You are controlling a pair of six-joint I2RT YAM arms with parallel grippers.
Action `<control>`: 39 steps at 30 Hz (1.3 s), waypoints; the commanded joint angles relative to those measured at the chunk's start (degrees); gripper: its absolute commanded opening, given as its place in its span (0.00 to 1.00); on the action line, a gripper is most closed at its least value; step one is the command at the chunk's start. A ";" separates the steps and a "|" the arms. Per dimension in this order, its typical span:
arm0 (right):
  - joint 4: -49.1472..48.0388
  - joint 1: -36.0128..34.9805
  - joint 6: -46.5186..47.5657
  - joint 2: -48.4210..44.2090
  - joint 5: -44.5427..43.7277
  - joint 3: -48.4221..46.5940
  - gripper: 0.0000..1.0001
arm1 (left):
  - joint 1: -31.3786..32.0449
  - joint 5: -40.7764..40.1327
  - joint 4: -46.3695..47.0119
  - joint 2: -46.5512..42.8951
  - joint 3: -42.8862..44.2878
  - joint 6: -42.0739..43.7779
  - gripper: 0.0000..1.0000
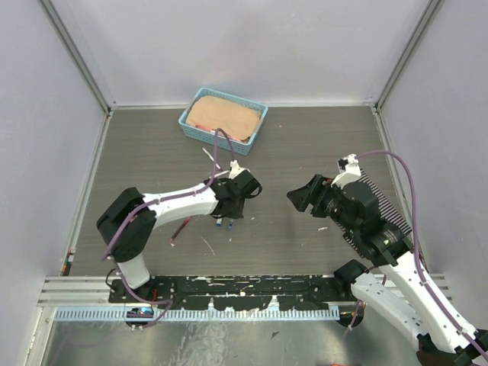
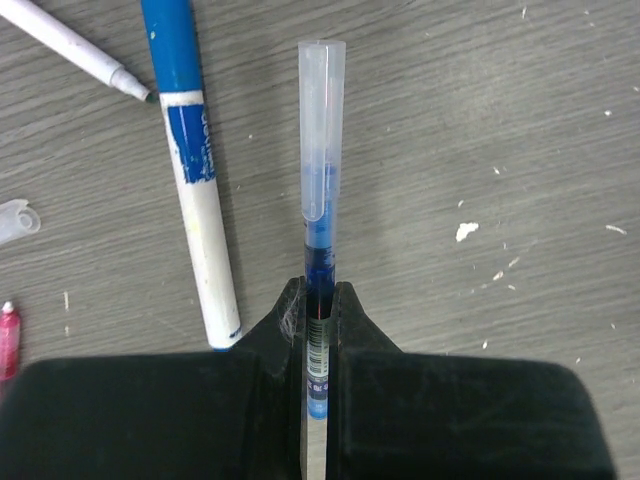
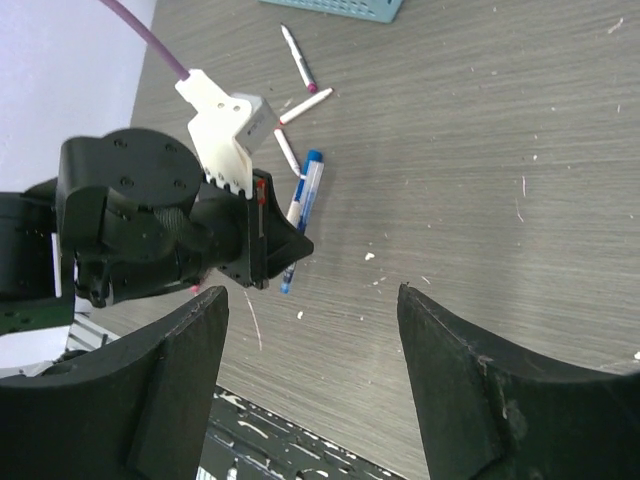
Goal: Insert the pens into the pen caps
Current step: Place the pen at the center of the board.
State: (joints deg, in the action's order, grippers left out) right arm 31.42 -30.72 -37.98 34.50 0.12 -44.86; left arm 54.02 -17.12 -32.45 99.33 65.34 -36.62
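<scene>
The left claw (image 2: 318, 300) is clenching a thin blue-inked pen (image 2: 319, 262) that is jutting straight ahead of its fingers, with a translucent plastic cap (image 2: 321, 120) sitting over the front end. 1 white-barrelled marker with a blue cap (image 2: 200, 220) is lying on the grey wood-grain table (image 2: 500, 150) just left of that claw, while the right claw (image 3: 312, 298) is hanging released, holding nothing

Tail of blue pen (image 2: 321, 240) visible between left hand's fingers; pink object (image 2: 8, 340) half off-frame.

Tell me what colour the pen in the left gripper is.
Blue pen, clear cap over its tip; best seen in the left wrist view.
</scene>
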 commanded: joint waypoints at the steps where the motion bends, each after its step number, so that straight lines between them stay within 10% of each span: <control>1: -0.14 0.17 -0.87 -0.80 -0.09 0.82 0.73 | -0.84 1.20 0.54 3.31 3.42 -1.17 0.00; 24: -0.28 0.21 -0.35 1.07 1.20 1.28 0.73 | -3.36 0.47 0.98 8.22 3.60 -1.52 0.27; 39: 0.95 0.09 1.34 1.01 0.71 0.20 0.74 | -3.38 2.44 1.01 -3.64 5.80 4.39 0.33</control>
State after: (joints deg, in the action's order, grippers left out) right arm 33.08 -30.72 -38.06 35.66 0.80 -43.16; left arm 50.76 -14.83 -32.10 103.13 68.38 -35.92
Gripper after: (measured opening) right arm 0.735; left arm 0.318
